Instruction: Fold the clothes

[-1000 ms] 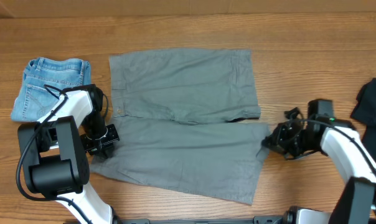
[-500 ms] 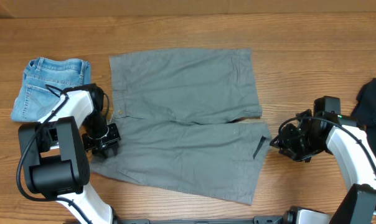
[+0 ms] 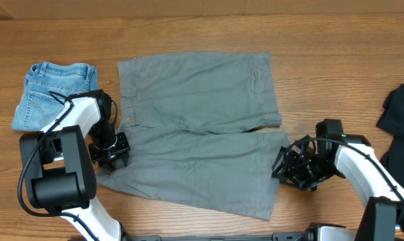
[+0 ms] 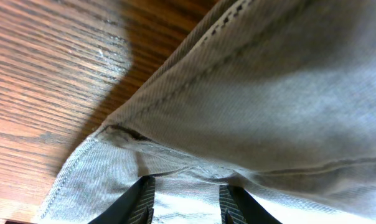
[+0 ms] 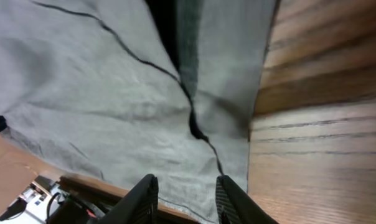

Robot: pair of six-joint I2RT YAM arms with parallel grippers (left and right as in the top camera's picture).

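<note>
1. Your overhead camera looks straight down on the whole table [image 3: 322, 80].
2. Your wrist cameras sit very close, looking down past their own fingers [image 4: 140, 198].
3. All three views share the grey shorts [image 3: 195, 127].

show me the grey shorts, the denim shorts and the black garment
grey shorts [image 3: 198, 94], overhead view, upper leg panel
denim shorts [image 3: 45, 87], overhead view, middle of the fabric
black garment [image 3: 401, 110], overhead view, its visible left part
</note>
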